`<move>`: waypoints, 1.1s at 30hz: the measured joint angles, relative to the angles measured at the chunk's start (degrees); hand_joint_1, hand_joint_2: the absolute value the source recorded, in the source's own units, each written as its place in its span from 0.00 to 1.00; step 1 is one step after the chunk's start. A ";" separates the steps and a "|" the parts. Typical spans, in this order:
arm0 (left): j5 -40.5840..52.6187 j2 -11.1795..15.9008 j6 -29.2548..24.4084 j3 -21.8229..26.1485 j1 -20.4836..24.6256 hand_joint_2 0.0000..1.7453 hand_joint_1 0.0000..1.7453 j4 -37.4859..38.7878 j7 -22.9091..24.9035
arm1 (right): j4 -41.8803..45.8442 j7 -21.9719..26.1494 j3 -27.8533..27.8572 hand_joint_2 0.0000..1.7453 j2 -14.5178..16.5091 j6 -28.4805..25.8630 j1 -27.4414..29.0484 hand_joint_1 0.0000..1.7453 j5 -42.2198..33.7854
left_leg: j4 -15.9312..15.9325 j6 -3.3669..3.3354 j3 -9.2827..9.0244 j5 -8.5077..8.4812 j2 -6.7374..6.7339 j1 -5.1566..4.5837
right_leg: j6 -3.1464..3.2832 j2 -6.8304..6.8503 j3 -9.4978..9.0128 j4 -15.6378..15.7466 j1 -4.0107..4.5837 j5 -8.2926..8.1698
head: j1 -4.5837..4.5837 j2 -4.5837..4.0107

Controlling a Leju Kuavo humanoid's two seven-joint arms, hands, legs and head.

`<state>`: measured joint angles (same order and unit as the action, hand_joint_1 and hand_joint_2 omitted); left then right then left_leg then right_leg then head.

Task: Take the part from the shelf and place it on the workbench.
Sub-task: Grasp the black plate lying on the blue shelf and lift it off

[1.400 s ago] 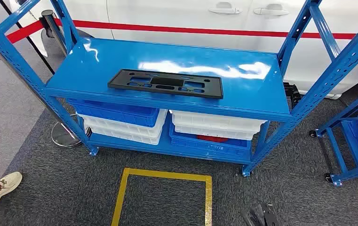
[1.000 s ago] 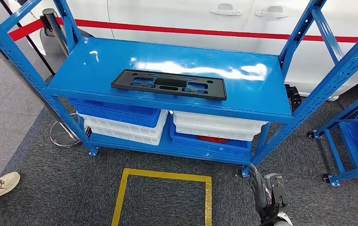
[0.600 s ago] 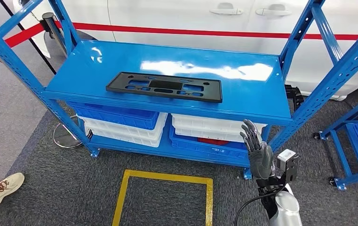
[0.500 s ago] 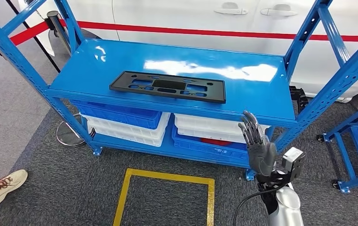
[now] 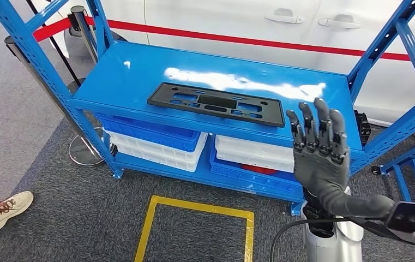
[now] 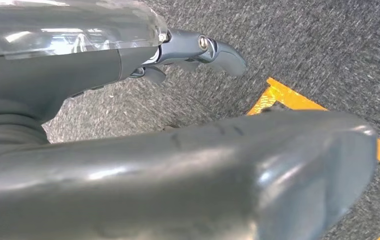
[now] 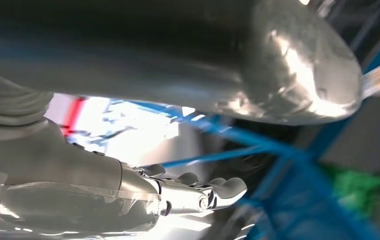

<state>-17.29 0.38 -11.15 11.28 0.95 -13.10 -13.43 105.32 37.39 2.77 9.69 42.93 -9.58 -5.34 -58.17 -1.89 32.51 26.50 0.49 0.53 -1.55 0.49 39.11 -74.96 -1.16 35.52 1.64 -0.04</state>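
Note:
The part (image 5: 216, 103) is a flat black rectangular frame with cut-outs, lying along the front of the blue shelf's top board (image 5: 139, 76). My right hand (image 5: 319, 155) is raised in front of the shelf's right front edge, to the right of the part and apart from it, fingers spread and holding nothing. The right wrist view is blurred; it has the right hand's fingers (image 7: 197, 195) before blue shelf bars. My left hand (image 6: 178, 165) hangs over grey carpet with nothing in it, its fingers (image 6: 202, 50) stretched out.
Blue and white bins (image 5: 156, 142) fill the shelf's lower levels. A yellow taped square (image 5: 197, 229) marks the carpet in front. A person's shoe (image 5: 0, 210) is at the far left, a stanchion base (image 5: 85, 153) by the shelf leg, a white car (image 5: 238, 19) behind.
My right hand has risen from the bottom edge of the head view to the height of the shelf's front edge, fingers spreading. The camera has shifted a little; the part lies where it was.

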 joint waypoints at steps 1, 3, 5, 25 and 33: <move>0.01 -0.02 -0.02 0.11 0.01 0.00 0.00 0.05 -0.02 | 1.73 0.36 -0.64 0.00 0.15 0.80 -0.15 0.00 -0.88 | -0.01 -0.10 -0.26 0.14 0.16 -0.24 | 0.39 -0.05 -0.21 1.25 0.20 -1.72 | 0.01 0.00; 0.02 -0.19 -0.07 0.31 0.02 0.00 0.00 0.18 -0.07 | 5.00 1.00 -1.90 0.00 0.44 2.35 -0.59 0.00 -2.55 | 0.02 -0.20 -0.87 0.50 0.45 -0.62 | 1.74 -0.31 -3.02 8.51 0.80 -6.54 | 0.02 0.00; 0.04 -0.46 -0.11 0.51 0.16 0.00 0.00 0.36 -0.14 | 7.90 1.68 -3.04 0.00 0.80 3.84 -1.07 0.00 -4.21 | -0.03 0.00 -0.96 0.75 0.68 -0.82 | 2.87 -0.54 -5.35 14.50 1.36 -9.02 | 0.21 0.00; 0.65 -0.85 1.14 2.82 0.28 0.00 0.00 0.88 -1.01 | 10.53 2.27 -9.69 0.00 -1.29 -0.40 -0.91 0.00 -4.84 | -0.17 1.39 0.02 0.30 -0.18 0.67 | 0.18 -0.17 -7.07 15.90 -0.01 -7.03 | 0.49 0.00; 0.71 -0.93 1.52 2.99 0.33 0.00 0.00 0.88 -1.13 | 7.53 2.28 -12.60 0.00 -4.64 -6.70 -0.56 0.00 -2.29 | 0.09 0.10 -1.31 1.12 0.17 -0.20 | 0.97 -0.33 -0.82 6.88 0.35 -6.89 | 0.47 0.00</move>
<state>-16.58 -0.56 -9.63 14.27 1.28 -12.22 -14.56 112.85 39.67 -9.83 5.06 36.23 -10.14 -7.63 -58.08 -1.79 31.20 27.63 0.66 0.33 -0.59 0.16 38.29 -68.08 -0.81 28.63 2.11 -0.04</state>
